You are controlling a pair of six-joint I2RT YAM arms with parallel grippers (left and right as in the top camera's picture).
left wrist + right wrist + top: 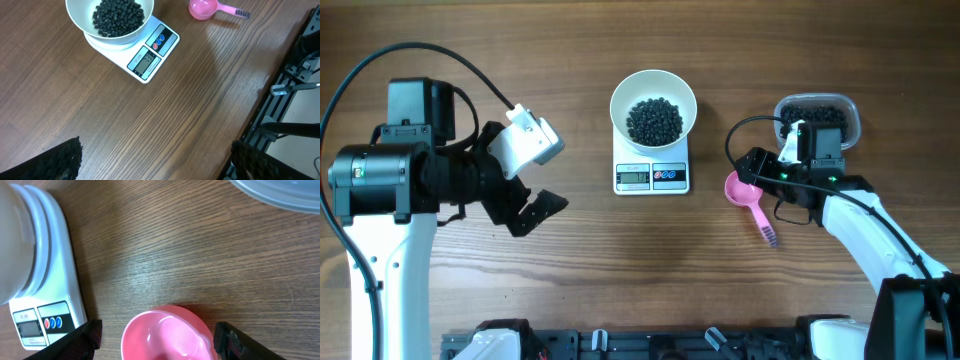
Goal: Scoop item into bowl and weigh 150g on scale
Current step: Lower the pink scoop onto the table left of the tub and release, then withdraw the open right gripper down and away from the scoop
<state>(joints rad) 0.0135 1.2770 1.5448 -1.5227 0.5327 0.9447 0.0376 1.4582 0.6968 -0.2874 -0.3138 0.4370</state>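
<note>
The beans (pixel 654 120) are tiny, hard and round, so they probably pour freely and roll and scatter if spilled. A heap of them sits in the white bowl (pixel 620 95) on the scale (pixel 652 177), and more lie in the clear tub (pixel 850 110) at the right. The display is too small to read. The pink scoop (pixel 738 190) lies on the table (pixel 620 280) between scale and tub, cup up and apparently empty. It looks like light, stiff, smooth plastic that could skid or tip under a careless pinch. The slim handle, ridged at its end, seems the better place to hold it, keeping the cup level. The right gripper (pixel 160 335) hangs over the cup, fingers spread either side and gripping nothing. The left gripper (pixel 155 162) is spread wide and empty, well apart from everything.
</note>
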